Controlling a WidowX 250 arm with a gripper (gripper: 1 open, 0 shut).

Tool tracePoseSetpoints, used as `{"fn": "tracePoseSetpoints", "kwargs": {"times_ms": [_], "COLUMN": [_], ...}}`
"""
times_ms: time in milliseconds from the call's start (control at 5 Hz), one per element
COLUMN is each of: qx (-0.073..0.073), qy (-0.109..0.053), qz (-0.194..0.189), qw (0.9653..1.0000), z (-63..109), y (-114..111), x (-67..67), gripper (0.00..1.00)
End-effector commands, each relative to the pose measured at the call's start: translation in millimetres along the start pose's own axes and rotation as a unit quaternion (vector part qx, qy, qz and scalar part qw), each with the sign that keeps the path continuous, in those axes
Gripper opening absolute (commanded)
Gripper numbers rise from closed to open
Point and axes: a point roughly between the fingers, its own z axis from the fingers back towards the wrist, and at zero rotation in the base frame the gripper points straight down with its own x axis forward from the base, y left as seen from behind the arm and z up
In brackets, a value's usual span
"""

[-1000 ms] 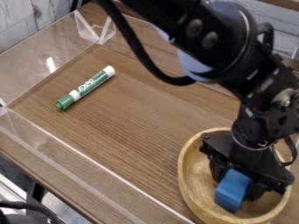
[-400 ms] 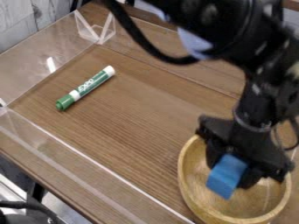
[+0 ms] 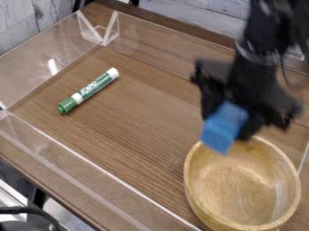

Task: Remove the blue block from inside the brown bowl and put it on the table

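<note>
My gripper (image 3: 229, 122) is shut on the blue block (image 3: 222, 128), which hangs tilted in the air above the left rim of the brown bowl (image 3: 205, 189). The bowl sits at the lower right of the table (image 3: 145, 117) and its inside shows bare wood. The black hand and arm reach down from the top right and are blurred by motion.
A green-and-white marker (image 3: 88, 90) lies on the left part of the table. Low clear acrylic walls (image 3: 24, 135) run along the table's left and far edges.
The gripper has risen and shifted left with the blue block, lifting it out of the bowl. The bowl and the marker have stayed in place.
</note>
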Motion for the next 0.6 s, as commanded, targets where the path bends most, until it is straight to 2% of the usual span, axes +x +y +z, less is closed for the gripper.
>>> {"fn": "tracePoseSetpoints", "kwargs": {"times_ms": [0,200,400], "qx": [-0.004,0.0,0.002], "qy": [-0.038,-0.041,-0.045], "qz": [0.02,0.026,0.043], "qw": [0.9991,0.9988,0.9981], "z": [25.0,23.2,19.6], "y": [40.8,77.9,79.0], "x": [17.6,14.7,15.4], "gripper": [0.0,0.0,0.0]}}
